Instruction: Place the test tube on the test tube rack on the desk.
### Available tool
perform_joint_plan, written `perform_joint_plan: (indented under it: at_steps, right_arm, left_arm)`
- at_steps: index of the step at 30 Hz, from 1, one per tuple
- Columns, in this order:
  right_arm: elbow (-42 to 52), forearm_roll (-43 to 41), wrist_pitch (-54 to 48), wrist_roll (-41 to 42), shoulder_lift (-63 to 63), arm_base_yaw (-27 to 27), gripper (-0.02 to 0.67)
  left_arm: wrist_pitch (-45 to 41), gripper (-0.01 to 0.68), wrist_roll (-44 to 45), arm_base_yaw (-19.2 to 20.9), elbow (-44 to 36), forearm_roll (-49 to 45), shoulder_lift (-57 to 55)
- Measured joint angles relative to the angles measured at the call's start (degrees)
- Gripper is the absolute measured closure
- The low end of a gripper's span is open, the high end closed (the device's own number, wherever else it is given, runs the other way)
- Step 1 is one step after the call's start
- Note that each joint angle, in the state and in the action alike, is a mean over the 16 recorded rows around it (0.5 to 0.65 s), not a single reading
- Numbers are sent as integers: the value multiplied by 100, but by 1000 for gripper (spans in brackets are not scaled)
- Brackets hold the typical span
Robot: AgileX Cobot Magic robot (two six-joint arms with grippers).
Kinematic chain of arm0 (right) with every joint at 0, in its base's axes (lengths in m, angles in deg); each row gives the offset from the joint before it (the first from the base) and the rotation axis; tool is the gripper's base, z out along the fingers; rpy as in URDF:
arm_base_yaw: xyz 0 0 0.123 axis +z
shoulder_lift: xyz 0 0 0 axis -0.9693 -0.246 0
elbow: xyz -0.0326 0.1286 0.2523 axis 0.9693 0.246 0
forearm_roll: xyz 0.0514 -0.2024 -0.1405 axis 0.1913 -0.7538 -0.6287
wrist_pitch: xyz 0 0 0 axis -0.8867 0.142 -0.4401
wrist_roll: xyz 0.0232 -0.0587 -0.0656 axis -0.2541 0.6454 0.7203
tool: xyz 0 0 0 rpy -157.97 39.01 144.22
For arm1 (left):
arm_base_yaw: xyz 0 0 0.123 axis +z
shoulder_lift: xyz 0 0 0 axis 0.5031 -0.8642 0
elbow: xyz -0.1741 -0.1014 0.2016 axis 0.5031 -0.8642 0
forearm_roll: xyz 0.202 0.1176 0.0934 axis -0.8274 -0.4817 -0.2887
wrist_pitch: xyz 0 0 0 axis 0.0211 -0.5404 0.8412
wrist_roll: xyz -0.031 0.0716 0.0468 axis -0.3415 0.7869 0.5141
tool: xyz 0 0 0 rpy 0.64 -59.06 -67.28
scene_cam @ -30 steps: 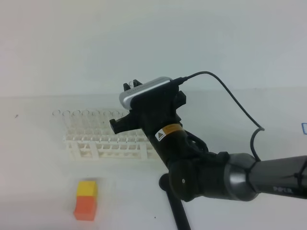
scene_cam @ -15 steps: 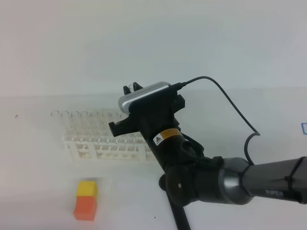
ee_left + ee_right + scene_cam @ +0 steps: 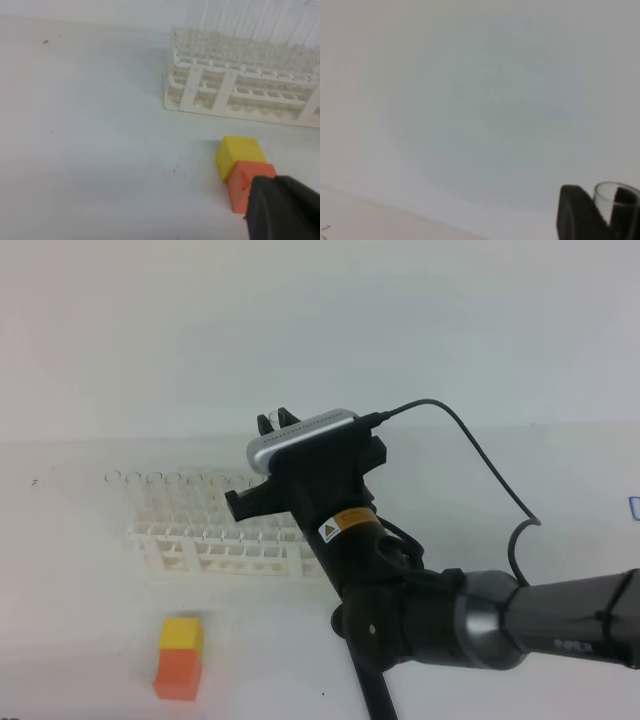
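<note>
Right gripper (image 3: 600, 212) clamped on test tube (image 3: 616, 199) near its open rim. Judged light, brittle, slippery glass; grip gently. Left gripper state: cannot tell.

Right arm reaching in from the right, wrist raised, right tool (image 3: 275, 421) uppermost; left tool (image 3: 285, 207) low, blurred

Test tube (image 3: 615, 197): clear, colourless, glass-like, smooth glossy rim.
Test tube rack (image 3: 215, 545): white plastic lattice, dull sheen; further clear tubes stand in it.
Worktop (image 3: 90, 140): plain white, smooth, matt, a few dark specks.
Block (image 3: 243, 170): yellow over orange, matt, smooth faces.
Right tool (image 3: 590, 212): black, matt plastic look.
Right arm (image 3: 440, 615): black casing, grey satin joint ring, silver camera housing, glossy black cable.
</note>
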Motion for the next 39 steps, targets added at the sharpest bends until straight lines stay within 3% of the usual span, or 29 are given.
perform_joint_plan:
  at_steps: [26,39]
  right_arm:
    - [0,660,84,736,179,371,526]
    - [82,835,70,699,184,452,526]
  left_arm:
    - [18,674,64,-2,0,0,0]
    - [18,674,64,-2,0,0,0]
